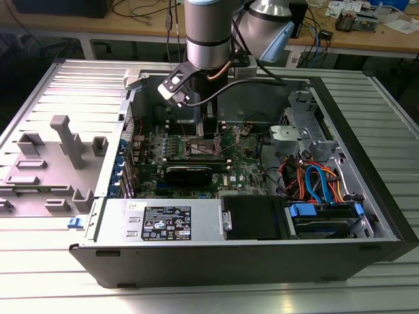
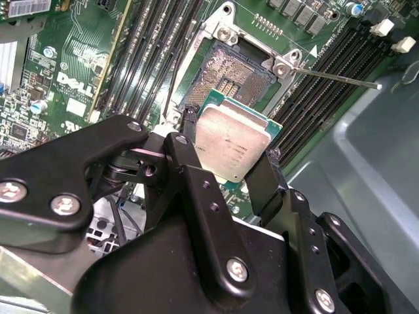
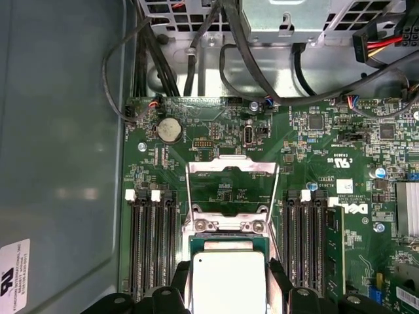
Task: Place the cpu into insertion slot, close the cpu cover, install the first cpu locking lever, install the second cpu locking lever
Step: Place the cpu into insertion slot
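The cpu (image 2: 232, 147) sits pinched between the gripper's (image 2: 229, 139) two black fingers (image 2: 268, 176), silvery top facing the camera and green edge showing along its upper side. The claw is clamped on two opposite sides of the chip. In the second wrist view the cpu hangs over the near edge of the socket (image 2: 230, 73), whose pin field lies bare and unfilled. Whether the chip's lower edge touches the socket frame I cannot tell from this angle.

In the first wrist view the cpu (image 3: 228, 284) lies between the finger tips, just beside the socket's screwed bracket (image 3: 228, 226). Beyond that, the cover (image 3: 230, 167) is swung open and lies back over the board, green showing through its square cut-out. A thin lever (image 2: 334, 77) sticks out sideways from the socket's corner, free of any catch.

Memory slots (image 3: 152, 242) run along both sides of the socket, and a coin cell (image 3: 170, 129) sits on the board past the cover.

In the exterior view the arm (image 1: 208, 33) reaches straight down into the open case (image 1: 196, 261), its gripper (image 1: 208, 134) low over the motherboard (image 1: 245, 167). Coloured cables (image 1: 314, 183) crowd the exterior view's right of the case, and grey fixtures (image 1: 65, 140) stand on the table (image 1: 39, 261) at its left.
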Robot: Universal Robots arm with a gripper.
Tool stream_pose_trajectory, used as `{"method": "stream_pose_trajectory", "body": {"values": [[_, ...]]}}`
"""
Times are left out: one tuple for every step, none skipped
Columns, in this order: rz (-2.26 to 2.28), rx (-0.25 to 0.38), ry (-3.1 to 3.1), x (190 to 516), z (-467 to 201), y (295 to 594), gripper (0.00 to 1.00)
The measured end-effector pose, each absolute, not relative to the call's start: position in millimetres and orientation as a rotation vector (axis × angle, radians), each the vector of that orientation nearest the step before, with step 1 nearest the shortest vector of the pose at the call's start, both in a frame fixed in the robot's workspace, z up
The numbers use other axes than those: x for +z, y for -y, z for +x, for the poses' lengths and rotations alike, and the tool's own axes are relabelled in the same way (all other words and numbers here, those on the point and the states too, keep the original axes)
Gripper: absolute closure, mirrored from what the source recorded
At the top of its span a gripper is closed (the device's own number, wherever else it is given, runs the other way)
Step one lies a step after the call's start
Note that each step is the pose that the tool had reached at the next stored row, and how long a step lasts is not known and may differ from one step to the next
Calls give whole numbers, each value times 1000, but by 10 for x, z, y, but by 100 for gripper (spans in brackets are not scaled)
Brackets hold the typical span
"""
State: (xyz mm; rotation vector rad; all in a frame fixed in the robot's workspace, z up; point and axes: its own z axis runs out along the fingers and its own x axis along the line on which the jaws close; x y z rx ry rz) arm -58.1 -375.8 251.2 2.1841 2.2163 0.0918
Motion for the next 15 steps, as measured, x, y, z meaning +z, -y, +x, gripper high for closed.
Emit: {"method": "stream_pose_trajectory", "body": {"values": [[2184,92,-2216,2504,-581,3758,45],[2184,92,-2216,2496,-582,3758,45],[2185,92,-2215,2487,-581,3757,45],[2191,91,-2210,2476,-582,3758,45],[2196,91,-2205,2469,-582,3757,45],[2199,91,-2201,2457,-582,3757,45],[2200,91,-2201,2436,-582,3758,45],[2200,91,-2201,2414,-582,3758,45],[2200,91,-2201,2399,-583,3757,45],[2200,91,-2201,2386,-584,3757,45],[2200,90,-2201,2377,-586,3758,45],[2199,89,-2200,2367,-587,3757,45],[2199,87,-2200,2359,-589,3758,45],[2197,85,-2199,2351,-591,3758,45],[2196,82,-2198,2344,-592,3758,45]]}}
